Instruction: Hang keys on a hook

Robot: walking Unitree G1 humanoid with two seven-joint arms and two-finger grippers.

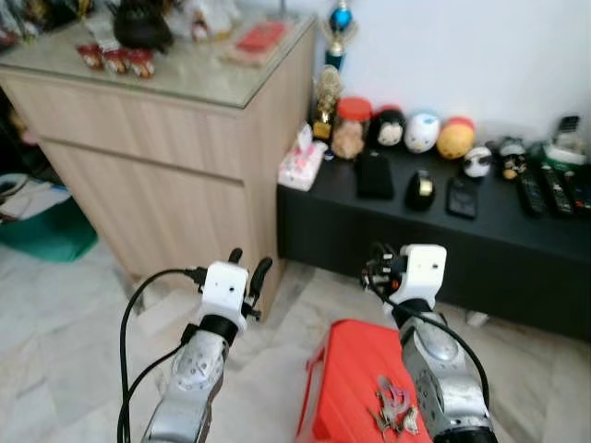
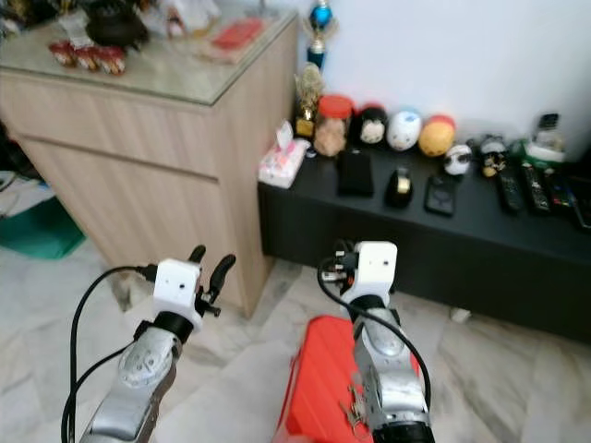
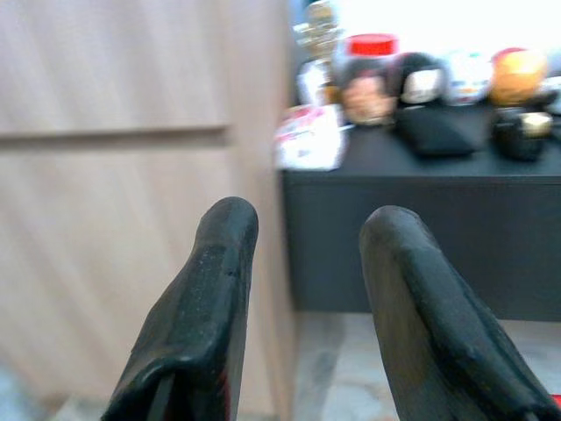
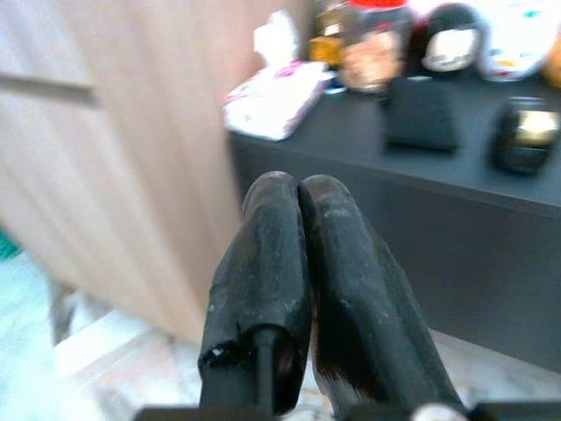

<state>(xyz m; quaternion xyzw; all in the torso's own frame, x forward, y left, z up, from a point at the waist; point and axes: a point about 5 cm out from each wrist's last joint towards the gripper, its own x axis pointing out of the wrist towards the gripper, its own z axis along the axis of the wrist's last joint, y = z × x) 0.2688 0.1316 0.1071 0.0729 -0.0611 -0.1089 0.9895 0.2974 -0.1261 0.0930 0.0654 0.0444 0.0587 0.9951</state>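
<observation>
You have yet to grasp the keys (image 1: pixel 394 407) on the red stool (image 1: pixel 346 374): left gripper (image 1: pixel 247 266) jaws apart, right gripper (image 1: pixel 379 268) jaws closed empty, so open and lower the right.

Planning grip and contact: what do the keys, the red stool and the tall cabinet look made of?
Keys: metal, going by the silvery glint; some pinkish parts, material unclear.
Stool: likely moulded plastic, uniform glossy red.
Cabinet: pale wood-grain panels, probably laminate; its top looks like reflective glass.

Light wood-grain cabinet (image 1: pixel 175 175), glass top; matt black bench (image 1: pixel 443 231); glossy, probably plastic, red stool (image 1: pixel 355 388); marble-look floor (image 1: pixel 65 323).
</observation>
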